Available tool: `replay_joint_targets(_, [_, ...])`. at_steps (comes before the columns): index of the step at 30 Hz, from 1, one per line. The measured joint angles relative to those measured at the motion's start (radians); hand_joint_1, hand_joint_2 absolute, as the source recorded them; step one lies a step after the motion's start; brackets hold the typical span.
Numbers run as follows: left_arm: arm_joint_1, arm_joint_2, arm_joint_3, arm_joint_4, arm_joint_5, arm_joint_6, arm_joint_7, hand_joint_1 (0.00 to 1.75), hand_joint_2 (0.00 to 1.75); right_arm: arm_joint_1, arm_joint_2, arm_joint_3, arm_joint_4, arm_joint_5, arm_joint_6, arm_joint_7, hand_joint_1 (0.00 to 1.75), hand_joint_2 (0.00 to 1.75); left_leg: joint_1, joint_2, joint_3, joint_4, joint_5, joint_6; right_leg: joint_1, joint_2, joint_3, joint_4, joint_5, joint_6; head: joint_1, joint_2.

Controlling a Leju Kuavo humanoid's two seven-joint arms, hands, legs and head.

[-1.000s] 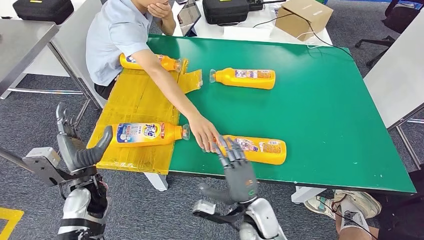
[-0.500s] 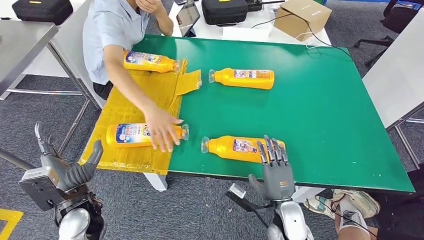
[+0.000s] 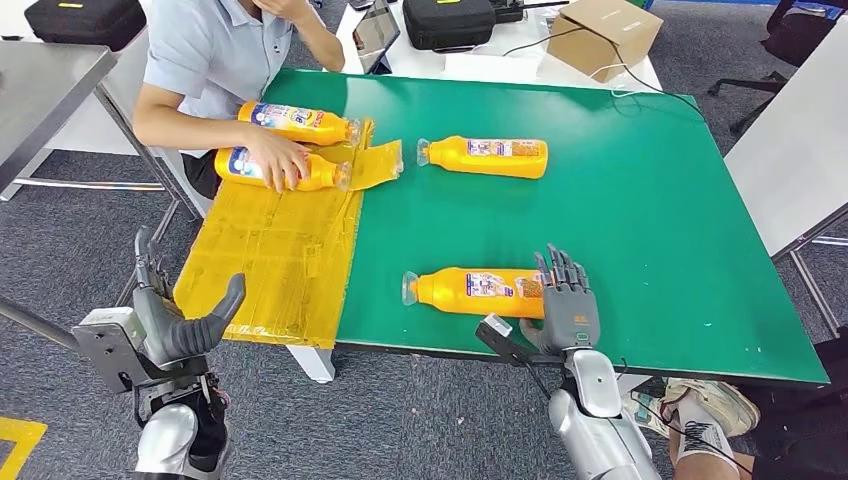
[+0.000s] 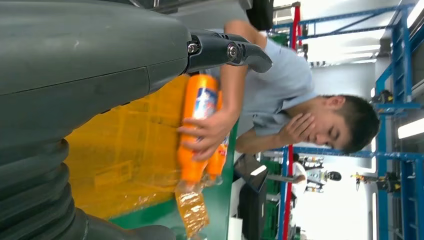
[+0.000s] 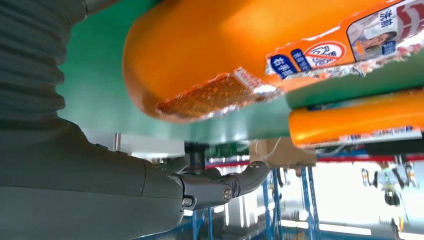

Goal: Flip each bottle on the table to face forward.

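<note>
Near bottle (image 3: pixel 480 291) lies on its side by the table's (image 3: pixel 650 200) front edge, our right hand (image 3: pixel 566 300) at its base.

Right fingers spread and straight, holding nothing; left hand (image 3: pixel 170 320) open, off the table. Far bottle (image 3: pixel 490 156) lies mid-table; a person's hand (image 3: pixel 275 160) rests on one of two by the yellow sheet (image 3: pixel 270 260). We judge a careless roll could send the near bottle off the edge.

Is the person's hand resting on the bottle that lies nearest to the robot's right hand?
No. The person's hand rests on a bottle on the yellow sheet, far from the bottle beside the right hand.
</note>
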Motion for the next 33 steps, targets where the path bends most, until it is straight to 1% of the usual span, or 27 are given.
replay_joint_targets(5, [-0.011,0.001,-0.014,0.015,0.038,-0.032,0.034,0.0,1.75,-0.051,-0.002,-0.003,0.063,-0.033,0.026,-0.028,0.0,1.75,0.0,0.0,0.0,0.0,0.0,0.0,0.0,0.0,0.0,0.0,0.0,0.0,0.0,0.0])
replay_joint_targets(8, [-0.014,0.001,-0.017,0.022,0.095,-0.073,0.069,0.0,1.75,-0.069,-0.001,-0.002,0.083,-0.041,0.059,-0.034,0.0,1.75,0.0,0.0,-0.001,0.0,0.0,0.0,0.0,0.0,0.0,0.0,0.0,0.0,0.0,0.0])
replay_joint_targets(11, [-0.02,0.002,-0.02,0.033,0.147,-0.112,0.102,0.0,1.75,-0.094,0.003,0.003,0.11,-0.037,0.136,-0.013,0.0,1.75,0.0,0.0,-0.001,0.0,0.0,0.0,0.0,0.0,0.0,0.0,0.0,0.0,0.0,0.0])
replay_joint_targets(16, [-0.025,0.005,-0.021,0.042,0.166,-0.131,0.13,0.0,1.75,-0.176,0.007,0.038,0.188,-0.003,0.306,0.059,0.0,1.75,0.0,0.002,0.002,0.0,0.0,0.0,0.0,0.0,0.002,0.0,0.0,0.0,0.0,0.0])
replay_joint_targets(18, [-0.025,0.008,-0.021,0.042,0.17,-0.132,0.134,0.0,1.75,-0.204,0.006,0.053,0.215,0.002,0.343,0.07,0.0,1.75,0.0,0.002,0.004,0.0,0.0,0.0,0.0,0.0,0.003,0.0,0.0,0.0,0.0,0.0])
replay_joint_targets(20, [-0.025,0.01,-0.02,0.042,0.171,-0.132,0.135,0.0,1.75,-0.222,0.006,0.063,0.235,0.002,0.356,0.074,0.0,1.75,0.0,0.002,0.005,0.0,0.0,0.0,0.0,0.0,0.004,0.0,0.0,0.0,0.0,0.0])
replay_joint_targets(21, [-0.025,0.011,-0.02,0.042,0.171,-0.132,0.136,0.0,1.75,-0.228,0.006,0.067,0.242,0.002,0.357,0.075,0.05,1.75,0.0,0.002,0.005,0.0,0.0,0.0,0.0,0.0,0.004,0.0,0.0,0.0,0.0,0.0])
replay_joint_targets(22, [-0.025,0.012,-0.02,0.042,0.171,-0.132,0.136,0.0,1.75,-0.232,0.006,0.07,0.247,0.002,0.359,0.075,0.14,1.75,0.0,0.002,0.005,0.0,0.0,0.0,0.0,0.0,0.004,0.0,0.0,0.0,0.0,0.0])
replay_joint_targets(23, [-0.025,0.012,-0.02,0.042,0.171,-0.132,0.136,0.0,1.75,-0.235,0.006,0.073,0.252,0.002,0.36,0.076,0.27,1.75,0.0,0.002,0.005,0.0,0.0,0.0,0.0,0.0,0.005,0.0,0.0,0.0,0.0,0.0])
replay_joint_targets(25, [-0.025,0.014,-0.02,0.042,0.173,-0.136,0.139,0.0,1.75,-0.24,0.006,0.078,0.262,0.003,0.361,0.078,0.78,1.75,0.0,0.002,0.006,0.0,0.0,0.0,0.0,0.0,0.005,-0.001,0.0,0.0,0.0,0.0])
replay_joint_targets(27, [-0.025,0.016,-0.02,0.042,0.184,-0.149,0.15,0.0,1.75,-0.246,0.006,0.083,0.273,0.003,0.367,0.082,1.4,1.75,0.0,0.002,0.006,0.0,0.0,0.0,0.0,0.0,0.006,-0.001,0.0,0.0,0.0,0.0])
replay_joint_targets(28, [-0.025,0.017,-0.02,0.042,0.192,-0.156,0.156,0.0,1.75,-0.25,0.006,0.086,0.277,0.003,0.371,0.084,1.59,1.75,0.0,0.002,0.007,0.0,0.0,0.0,0.0,0.0,0.006,-0.001,0.0,0.0,0.0,0.0])
replay_joint_targets(29, [-0.025,0.018,-0.02,0.042,0.199,-0.163,0.16,0.0,1.75,-0.255,0.006,0.089,0.283,0.003,0.377,0.085,1.71,1.75,0.0,0.002,0.007,0.0,0.0,0.0,0.0,0.0,0.006,-0.001,0.0,0.0,0.0,0.0])
replay_joint_targets(30, [-0.025,0.019,-0.02,0.042,0.204,-0.168,0.163,0.0,1.75,-0.261,0.005,0.093,0.29,0.002,0.383,0.085,1.75,1.75,0.0,0.002,0.007,0.0,0.0,0.0,0.0,0.0,0.006,-0.001,0.0,0.0,0.0,0.0])
replay_joint_targets(33, [-0.024,0.021,-0.019,0.043,0.211,-0.174,0.164,0.0,1.75,-0.281,0.003,0.103,0.313,-0.003,0.388,0.073,1.75,1.75,0.0,0.001,0.007,0.0,0.0,0.0,0.0,0.0,0.007,-0.001,0.0,0.0,0.0,0.0])
